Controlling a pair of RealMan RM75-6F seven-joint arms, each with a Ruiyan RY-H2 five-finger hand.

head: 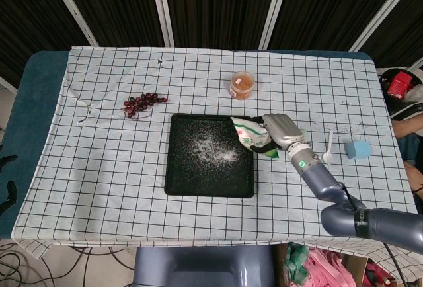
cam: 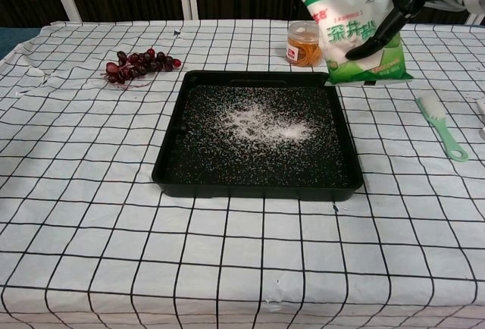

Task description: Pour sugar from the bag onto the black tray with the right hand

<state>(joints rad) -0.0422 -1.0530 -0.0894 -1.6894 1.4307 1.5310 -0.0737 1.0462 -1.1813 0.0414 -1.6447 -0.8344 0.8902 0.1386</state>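
My right hand [head: 282,129] [cam: 400,4] holds the white and green sugar bag [cam: 356,26] [head: 252,135] nearly upright above the far right corner of the black tray [head: 176,168] [cam: 171,164]. White sugar [cam: 261,123] [head: 210,149] lies scattered across the tray's middle. No sugar is falling from the bag. My left hand is just visible at the left edge of the head view.
A bunch of dark grapes [head: 142,102] [cam: 138,62] lies left of the tray. An orange-filled jar [head: 242,84] [cam: 305,42] stands behind it. A green brush [cam: 442,126] [head: 304,147], a white spoon [head: 328,149] and a blue block [head: 358,149] lie to the right.
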